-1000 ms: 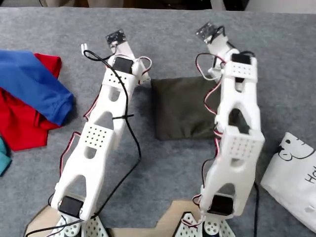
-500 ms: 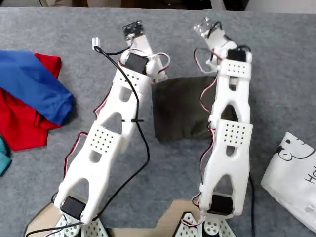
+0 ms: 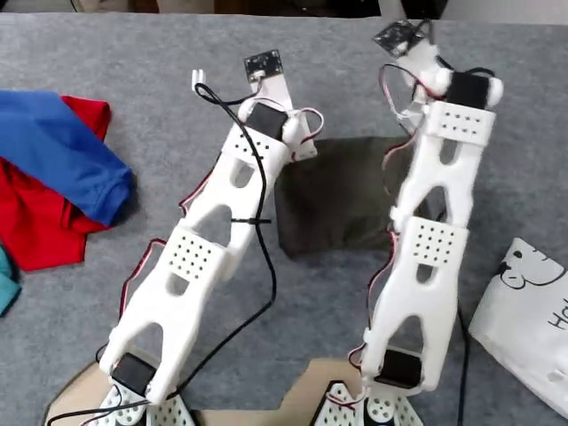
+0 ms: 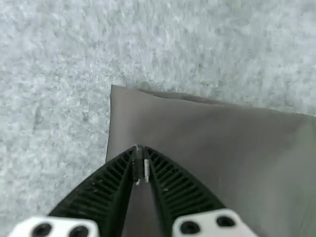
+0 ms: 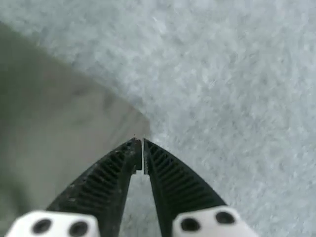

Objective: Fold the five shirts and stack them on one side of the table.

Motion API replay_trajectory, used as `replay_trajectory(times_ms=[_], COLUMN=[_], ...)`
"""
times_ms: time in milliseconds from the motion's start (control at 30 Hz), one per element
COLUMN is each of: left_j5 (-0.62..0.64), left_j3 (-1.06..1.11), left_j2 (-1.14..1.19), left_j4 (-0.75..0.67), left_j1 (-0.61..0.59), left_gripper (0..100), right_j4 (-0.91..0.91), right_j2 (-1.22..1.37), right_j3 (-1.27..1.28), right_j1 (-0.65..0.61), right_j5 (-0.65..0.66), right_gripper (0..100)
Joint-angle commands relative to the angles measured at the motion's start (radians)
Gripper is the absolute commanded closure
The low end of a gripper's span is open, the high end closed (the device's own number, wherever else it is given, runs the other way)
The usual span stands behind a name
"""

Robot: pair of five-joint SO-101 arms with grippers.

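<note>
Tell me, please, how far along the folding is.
Done: olive shirt folded mid-table; white shirt at the right edge. In hand: left gripper and right gripper, shut, over the olive shirt's far corners. Left: blue shirt, red shirt and teal shirt lie loose; no stack.

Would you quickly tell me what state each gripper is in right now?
Left gripper: shut, holding nothing, over the dark folded shirt.
Right gripper: shut, holding nothing, at that shirt's edge.
</note>
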Motion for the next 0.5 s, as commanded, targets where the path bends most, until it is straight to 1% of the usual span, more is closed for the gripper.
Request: replay_trajectory(times_ms=[0,100,167,333,467], left_j5=[-0.008,-0.008,-0.008,-0.008,-0.008], left_j3=[0.009,0.008,0.008,0.0,-0.002], left_j2=[-0.008,0.016,0.036,0.068,0.068], left_j4=[-0.071,-0.103,-0.121,-0.147,-0.146], left_j1=[-0.038,-0.069,-0.081,-0.072,-0.066], left_gripper=[98,98,98,98,98], right_j4=[0.021,0.021,0.021,0.014,-0.041], right_j2=[-0.104,-0.165,-0.24,-0.458,-0.579], right_j3=[0.03,0.183,0.331,0.737,0.981], right_j1=[0.033,0.038,0.027,-0.039,-0.067], right_j5=[-0.014,-0.015,-0.029,-0.029,-0.029], right_gripper=[97.5,97.6,97.6,97.6,97.6])
